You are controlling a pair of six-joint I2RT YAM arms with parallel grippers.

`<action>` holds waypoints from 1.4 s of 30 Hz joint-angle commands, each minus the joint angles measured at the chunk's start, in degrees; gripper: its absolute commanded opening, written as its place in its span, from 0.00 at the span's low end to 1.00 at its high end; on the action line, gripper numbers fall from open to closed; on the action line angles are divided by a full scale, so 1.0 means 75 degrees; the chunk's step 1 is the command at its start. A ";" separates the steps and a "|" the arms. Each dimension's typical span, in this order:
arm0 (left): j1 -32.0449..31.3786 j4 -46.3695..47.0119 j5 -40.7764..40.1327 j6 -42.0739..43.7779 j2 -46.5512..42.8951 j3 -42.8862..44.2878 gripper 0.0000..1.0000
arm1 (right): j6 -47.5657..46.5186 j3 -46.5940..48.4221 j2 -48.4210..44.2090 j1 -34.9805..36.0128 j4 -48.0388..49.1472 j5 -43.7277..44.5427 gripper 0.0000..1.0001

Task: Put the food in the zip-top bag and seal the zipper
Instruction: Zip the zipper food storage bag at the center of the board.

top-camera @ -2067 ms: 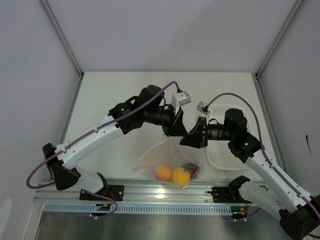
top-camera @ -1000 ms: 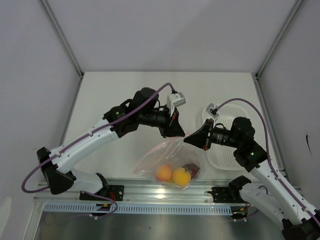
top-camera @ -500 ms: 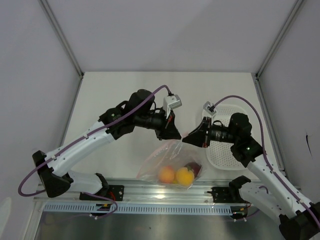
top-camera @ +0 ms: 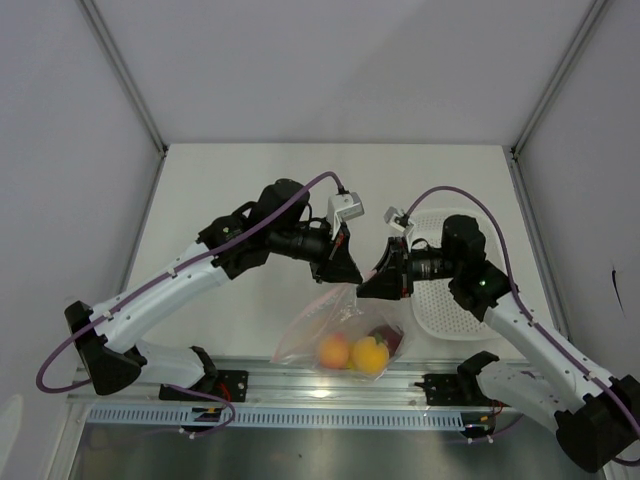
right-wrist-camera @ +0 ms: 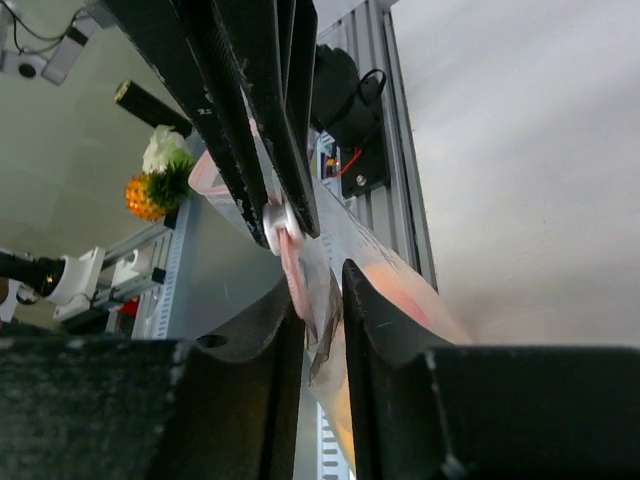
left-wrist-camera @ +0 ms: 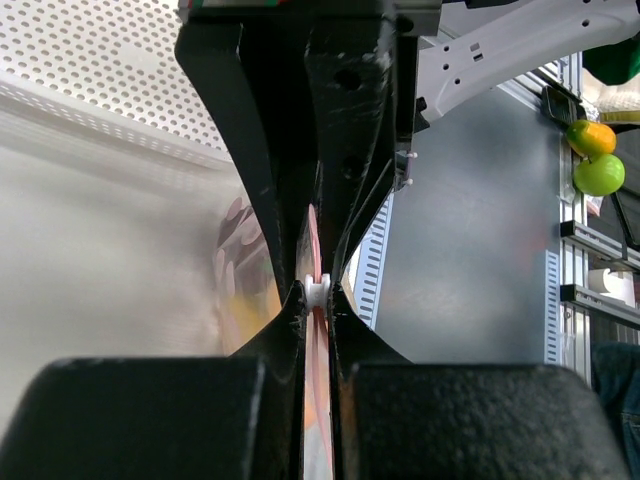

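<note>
Grey panels (top-camera: pixel 60 150) wall me in on the left, back and right, with metal posts (top-camera: pixel 125 75) rising from the far corners of the pale table (top-camera: pixel 250 180). My left gripper (top-camera: pixel 346 272) hangs over the middle of the near edge. Its jaws are squeezed tight on the zipper (left-wrist-camera: pixel 314 235), the pink-red strip along the top of the zip-top bag (top-camera: pixel 320 325). The bag droops from there to the surface by the near rail (top-camera: pixel 300 378). The food (top-camera: pixel 350 352) lies in its bottom: orange, yellow and dark red pieces touching. Just beside it my right gripper (top-camera: pixel 368 287) faces the left one, fingers a little apart with bag film between them. A white perforated basket (top-camera: pixel 452 312) sits by the right edge.
</note>
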 commanded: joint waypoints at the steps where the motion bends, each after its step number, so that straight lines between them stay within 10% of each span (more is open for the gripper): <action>1: 0.0039 0.0012 0.0215 0.0067 -0.0148 0.0292 0.00 | -0.0352 0.0372 0.0208 0.0116 0.0168 -0.0438 0.20; 12: 0.0027 -0.0011 0.0227 0.0091 -0.0089 0.0222 0.01 | -0.0750 0.0770 0.0549 0.0152 -0.0301 -0.0637 0.00; 42: 0.0308 -0.0597 -0.0418 0.0114 -0.0921 -0.0423 0.01 | 0.1241 0.0056 -0.0622 -0.2073 0.1058 0.1764 0.00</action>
